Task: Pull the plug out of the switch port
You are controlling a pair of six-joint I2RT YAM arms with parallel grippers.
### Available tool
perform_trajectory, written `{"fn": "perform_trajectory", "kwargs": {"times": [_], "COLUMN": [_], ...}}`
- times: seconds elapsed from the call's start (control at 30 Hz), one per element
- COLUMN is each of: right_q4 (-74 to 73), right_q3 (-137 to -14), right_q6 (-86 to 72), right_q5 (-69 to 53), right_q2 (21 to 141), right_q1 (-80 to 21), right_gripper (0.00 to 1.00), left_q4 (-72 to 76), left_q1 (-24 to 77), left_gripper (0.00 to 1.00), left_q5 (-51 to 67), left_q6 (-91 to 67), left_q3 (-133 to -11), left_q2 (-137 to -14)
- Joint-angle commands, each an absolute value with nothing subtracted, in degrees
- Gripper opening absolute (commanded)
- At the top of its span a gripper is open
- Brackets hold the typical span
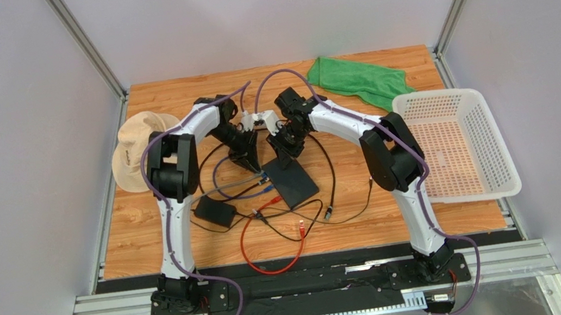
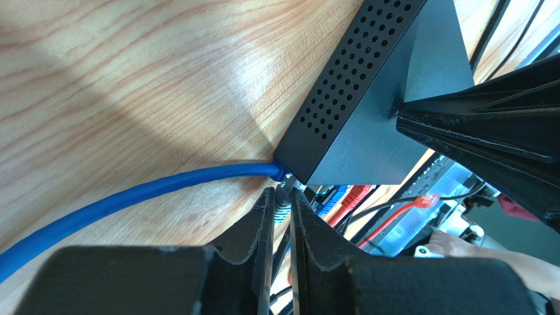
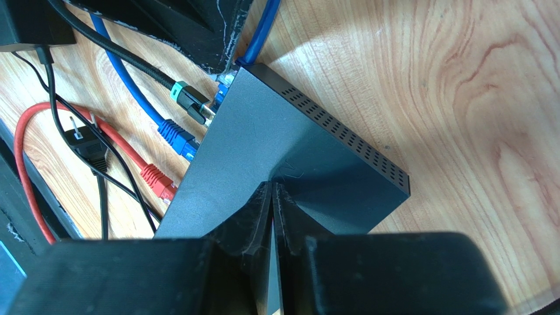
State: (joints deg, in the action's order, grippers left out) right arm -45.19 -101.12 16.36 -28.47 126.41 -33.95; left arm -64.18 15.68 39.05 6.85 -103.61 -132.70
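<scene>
Your left gripper (image 2: 282,197) sits at the far-left corner of the switch (image 3: 276,131). Its fingers are almost together round a grey plug (image 2: 286,187), but I cannot tell whether they bite it. Your right gripper (image 3: 272,187) is closed, tips pressed on the switch's top.

The switch lies mid-table, long axis far to near, with its port edge (image 3: 199,147) facing left. So the pull runs left, and your left arm is nearer.

Count five plugs there: far blue plug (image 3: 225,82), grey plug, black plug (image 3: 190,100), near blue plug (image 3: 176,136), red plug (image 3: 156,176). One switch, one adapter brick (image 1: 215,210).
</scene>
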Motion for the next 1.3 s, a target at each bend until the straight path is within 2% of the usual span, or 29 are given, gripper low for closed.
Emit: {"fn": "perform_trajectory", "kwargs": {"times": [0.0,0.23,0.3,0.33,0.43,0.53,0.77,1.27], "right_q4": [-45.9,-45.6,-45.6,-45.6,-45.6,-45.6,-45.6,-46.0], "right_q3": [-98.1,-97.6,-97.3,-97.3,-97.1,-96.8,-96.5,-96.9], "right_q6": [19.2,19.9,20.0,20.0,20.0,20.1,20.2,19.9], "right_q5": [-20.8,-20.5,-20.4,-20.4,-20.3,-20.1,-20.0,-20.0], "right_q2": [128.8,128.3,128.2,128.1,128.1,127.7,127.4,128.1], "right_q1": [-33.7,-33.7,-33.8,-33.8,-33.8,-33.8,-33.8,-33.8], "right_gripper": [0.11,0.12,0.12,0.12,0.12,0.12,0.12,0.12], "left_q4": [-70.7,-69.4,-68.5,-68.1,-66.2,-63.9,-62.3,-64.3], "left_q1": [15.2,15.2,14.8,14.5,12.6,11.0,11.2,12.5], "left_gripper": [0.00,0.01,0.11,0.23,0.36,0.41,0.44,0.42], "left_q5": [30.8,29.6,29.3,29.7,34.7,41.2,51.5,54.9], "left_q6": [9.8,8.4,7.6,6.7,5.2,4.4,3.0,3.3], "left_q3": [-103.1,-101.7,-101.6,-101.6,-101.3,-99.8,-99.5,-102.7], "left_q2": [-130.7,-129.2,-128.6,-128.2,-127.1,-126.6,-130.5,-136.4]}}
